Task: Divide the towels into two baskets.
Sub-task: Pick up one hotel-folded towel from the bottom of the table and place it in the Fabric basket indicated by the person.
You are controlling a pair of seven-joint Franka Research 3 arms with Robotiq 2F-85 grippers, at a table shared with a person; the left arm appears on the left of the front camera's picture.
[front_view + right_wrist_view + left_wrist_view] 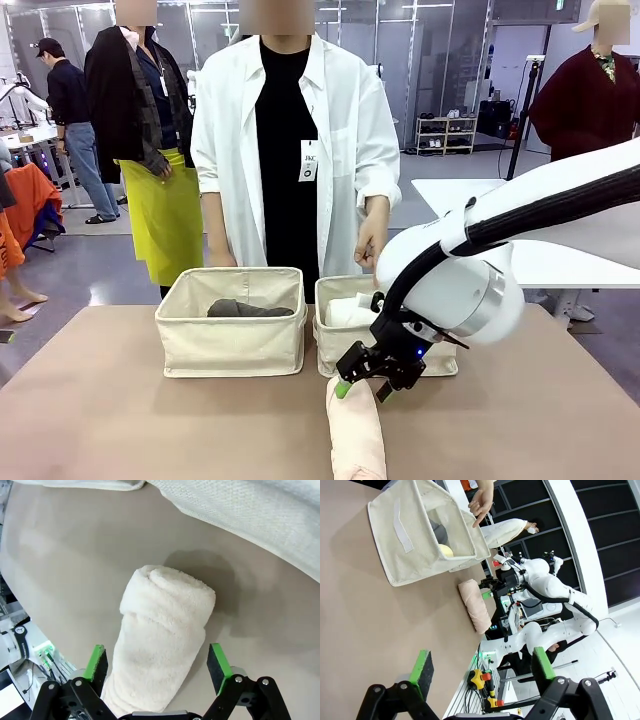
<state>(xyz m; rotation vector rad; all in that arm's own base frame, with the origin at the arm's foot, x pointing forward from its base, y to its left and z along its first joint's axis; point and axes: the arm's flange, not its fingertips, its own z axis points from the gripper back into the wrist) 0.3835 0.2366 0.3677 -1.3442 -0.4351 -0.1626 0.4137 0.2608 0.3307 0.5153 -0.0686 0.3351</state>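
A pale pink towel (357, 440) lies lengthwise on the table in front of the right basket (330, 348). My right gripper (362, 390) hovers open over its far end, and in the right wrist view the pads (97, 662) straddle the towel (165, 635) without touching it. The left basket (230, 345) holds a dark grey towel (248, 309). In the left wrist view a yellow towel (445, 550) shows inside that basket (420, 530) too. A white towel (350, 312) sits in the right basket. My left gripper (482, 667) is open and holds nothing, well back from the pink towel (475, 605).
A person in a white coat stands behind the baskets with a hand (372, 245) hanging above the right one. The brown table (120, 420) has free room at the front left. The basket's wall (250, 510) is close ahead of my right gripper.
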